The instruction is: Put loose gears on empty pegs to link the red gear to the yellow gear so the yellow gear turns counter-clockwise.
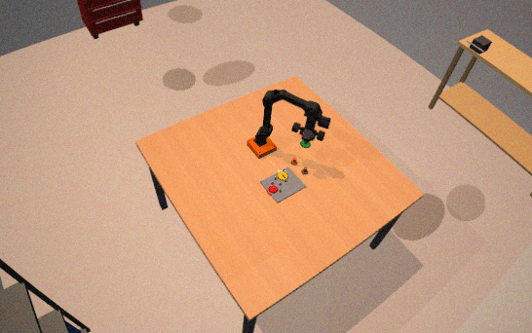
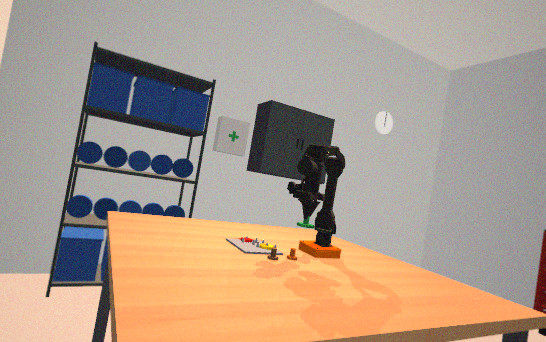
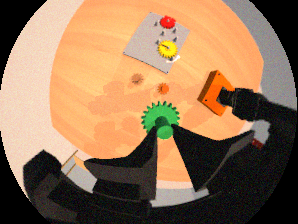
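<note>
My gripper [image 3: 164, 131] is shut on the handle of the green gear [image 1: 305, 144] [image 2: 305, 224] [image 3: 159, 116] and holds it well above the table, disc downward. The grey board [image 1: 292, 196] [image 3: 138, 47] lies flat on the table. On it are the red gear [image 1: 273, 189] [image 2: 246, 240] [image 3: 167, 22] and the yellow gear [image 1: 282, 175] [image 2: 267, 246] [image 3: 168, 49] with a black stripe, apart, with several bare pegs around them. A loose orange gear [image 1: 294, 162] [image 2: 292, 254] [image 3: 163, 88] and a loose brown gear [image 1: 305, 170] [image 2: 272, 254] [image 3: 137, 78] stand on the table.
The arm's orange base [image 1: 261, 146] [image 2: 320, 249] [image 3: 216, 93] is fixed to the wooden table [image 1: 234, 234] [image 2: 210, 300], beside the board. The two loose gears stand between the board and the held gear. The arm's shadow falls across the table near them.
</note>
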Robot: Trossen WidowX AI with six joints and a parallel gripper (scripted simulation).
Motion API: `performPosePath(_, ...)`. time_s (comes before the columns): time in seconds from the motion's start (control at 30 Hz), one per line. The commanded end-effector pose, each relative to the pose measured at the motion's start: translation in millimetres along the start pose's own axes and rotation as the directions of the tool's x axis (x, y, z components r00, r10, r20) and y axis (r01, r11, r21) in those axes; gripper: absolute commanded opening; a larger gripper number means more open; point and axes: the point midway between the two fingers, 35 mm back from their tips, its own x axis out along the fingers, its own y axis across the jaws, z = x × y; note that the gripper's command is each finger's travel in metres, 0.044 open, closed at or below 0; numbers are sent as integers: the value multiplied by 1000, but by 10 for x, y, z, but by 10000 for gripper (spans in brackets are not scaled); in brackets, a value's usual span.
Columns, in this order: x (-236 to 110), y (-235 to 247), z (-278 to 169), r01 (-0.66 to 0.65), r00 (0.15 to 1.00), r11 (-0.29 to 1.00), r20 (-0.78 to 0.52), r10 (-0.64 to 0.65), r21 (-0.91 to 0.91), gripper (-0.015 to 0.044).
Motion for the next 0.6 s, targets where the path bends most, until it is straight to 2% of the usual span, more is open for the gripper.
performPosePath(0.0,9,29,72,-7,1000,1000,-3,7,-2,0)
performPosePath(0.57,127,83,409,-6,1000,1000,1,6,-3,0)
